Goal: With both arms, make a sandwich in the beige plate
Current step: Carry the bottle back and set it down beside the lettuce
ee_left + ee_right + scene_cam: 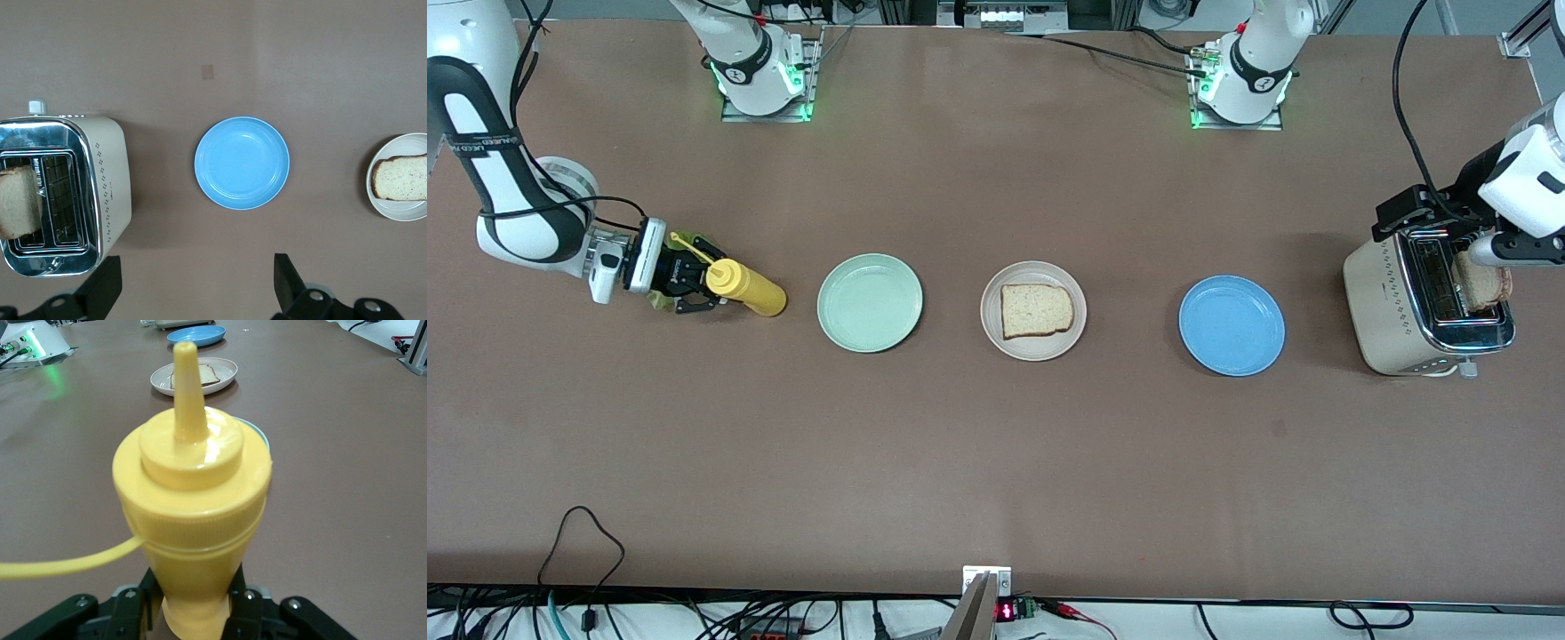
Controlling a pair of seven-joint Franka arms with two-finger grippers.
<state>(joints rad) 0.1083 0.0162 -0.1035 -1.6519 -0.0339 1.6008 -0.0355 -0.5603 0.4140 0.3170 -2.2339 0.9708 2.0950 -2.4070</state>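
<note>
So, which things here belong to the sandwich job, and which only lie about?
For the job:
- beige plate with one bread slice on it
- second slice, in the toaster
- right gripper, around the mustard bottle

Just lying about:
- mint-green plate
- blue plate

plates [1034, 310]: three in a row along the bench, the one carrying a bread slice [1036, 310] in the middle
toaster [1423, 307]: at the left arm's end of the bench, a bread slice [1483, 285] in its slot
squeeze bottle [747, 289]: at the right arm's end, beside the end plate [869, 302]
</note>
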